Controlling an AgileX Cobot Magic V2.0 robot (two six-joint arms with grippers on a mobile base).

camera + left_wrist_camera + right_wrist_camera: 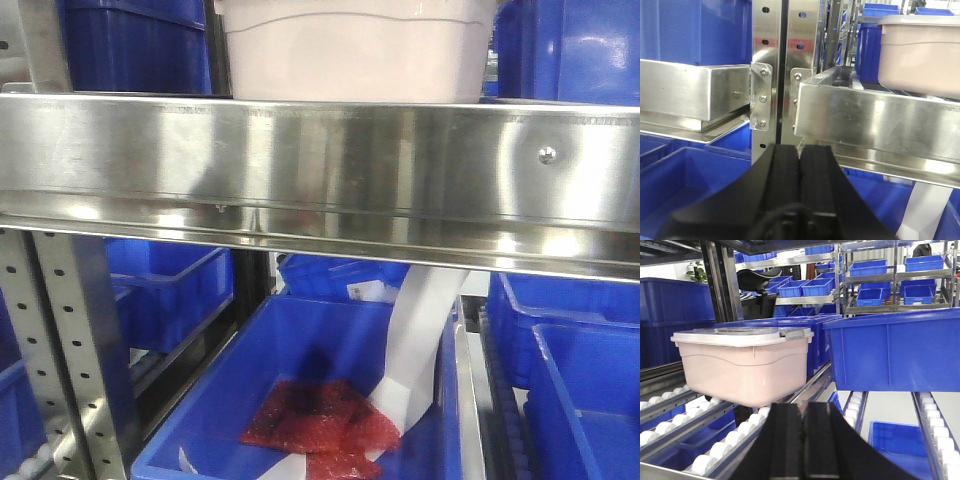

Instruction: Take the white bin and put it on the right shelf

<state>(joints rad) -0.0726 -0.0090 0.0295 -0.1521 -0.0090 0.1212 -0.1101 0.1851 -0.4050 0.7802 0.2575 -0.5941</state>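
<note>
one white bin (744,367) is seen, pale pink-white with a flat lid and a curved line along its side. it is standing on the white rollers (670,427) of the right shelf (320,170), at about 9 o'clock in the right wrist view and at 12 o'clock in the front view, just behind the broad shiny front rail. in the left wrist view the same bin is found at 2 o'clock, above the rail.

one large blue bin (895,350) is placed beside it on the same shelf, at 3 o'clock in the right wrist view, close to the white bin but not touching it. many more blue bins are stacked on the far racks; their number cannot be counted exactly. below the rail, in the front view, one open blue tub (300,400) is seen at 6 o'clock, with one red bag (320,425) and one white paper strip (415,340) lying in it. one bolt head (546,154) is visible on the rail.

no brand, label or writing can be read anywhere.

the left gripper (799,165) is seen with its two black fingers pressed together, nothing between them. the right gripper (804,435) is likewise closed tight and holds nothing. neither one is touching the white bin.
</note>
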